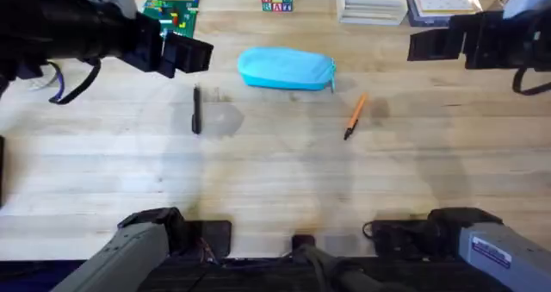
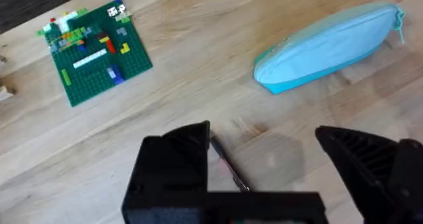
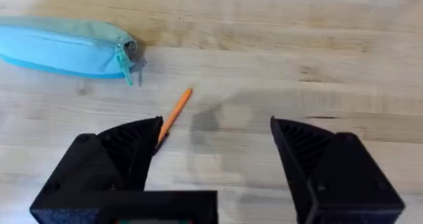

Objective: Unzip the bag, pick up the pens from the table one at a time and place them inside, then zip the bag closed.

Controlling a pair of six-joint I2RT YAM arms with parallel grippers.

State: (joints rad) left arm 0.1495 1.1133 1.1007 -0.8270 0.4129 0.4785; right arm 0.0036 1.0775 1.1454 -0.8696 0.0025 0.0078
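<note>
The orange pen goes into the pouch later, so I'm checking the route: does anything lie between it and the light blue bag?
Nothing visible does. Bare pale wood table separates the thin orange pen with the dark tip from the light blue fabric zip pouch. The pouch looks zipped shut, so that comes first.

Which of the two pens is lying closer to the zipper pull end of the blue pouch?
The orange pen, lying near the pouch end with the zipper pull. The black pen lies off the pouch's opposite end.
</note>
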